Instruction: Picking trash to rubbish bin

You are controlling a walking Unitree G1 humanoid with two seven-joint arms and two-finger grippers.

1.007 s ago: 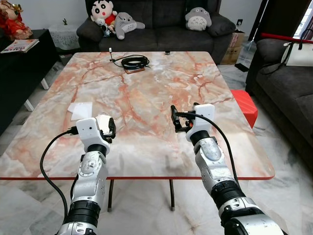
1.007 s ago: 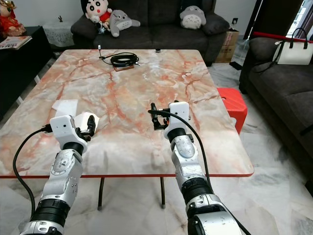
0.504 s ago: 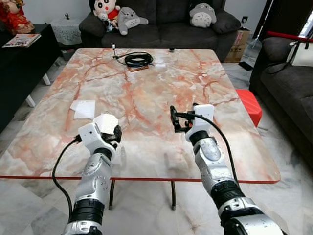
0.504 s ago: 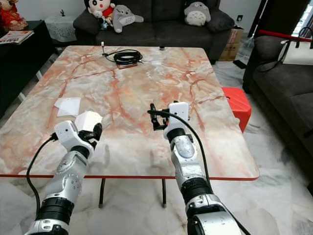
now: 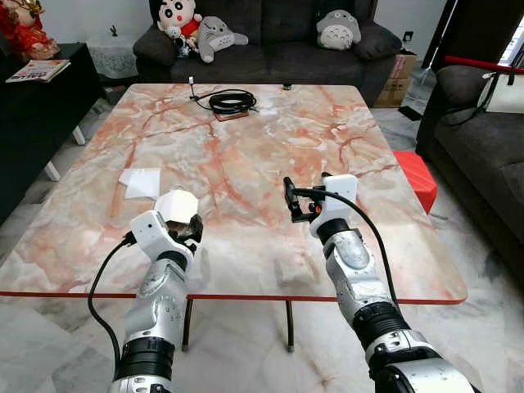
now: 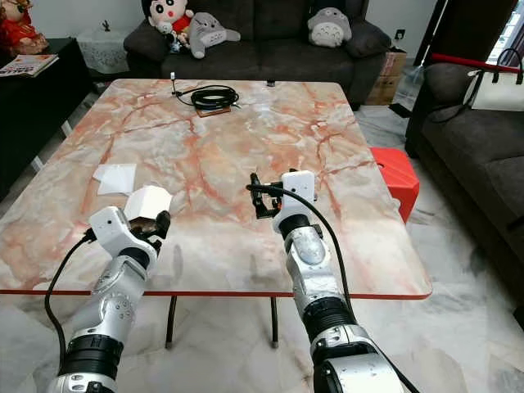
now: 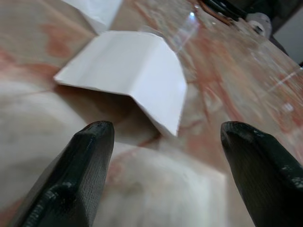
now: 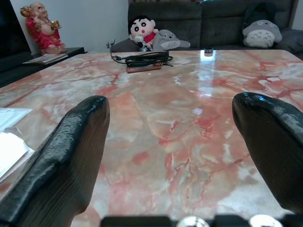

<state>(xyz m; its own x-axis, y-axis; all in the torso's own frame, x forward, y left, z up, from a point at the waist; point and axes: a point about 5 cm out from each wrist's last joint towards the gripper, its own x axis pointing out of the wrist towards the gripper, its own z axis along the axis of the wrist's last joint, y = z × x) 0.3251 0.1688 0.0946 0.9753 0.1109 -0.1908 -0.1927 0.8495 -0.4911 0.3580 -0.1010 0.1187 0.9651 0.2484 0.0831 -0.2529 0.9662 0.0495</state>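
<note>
A folded white piece of paper lies on the marble table near its front left. My left gripper sits just in front of it, open, its two black fingers pointing at the paper without touching it. A second flat white sheet lies farther left on the table. My right gripper hovers open over the table's front middle, with nothing between its fingers.
A coiled black cable on a brown pad rests at the table's far side. A red stool stands right of the table. Dark sofas with plush toys surround it, and a dark cabinet stands at left.
The camera has shifted slightly. My left gripper has come down in front of the folded paper, which now shows beyond its fingertips. The right gripper has stayed put.
</note>
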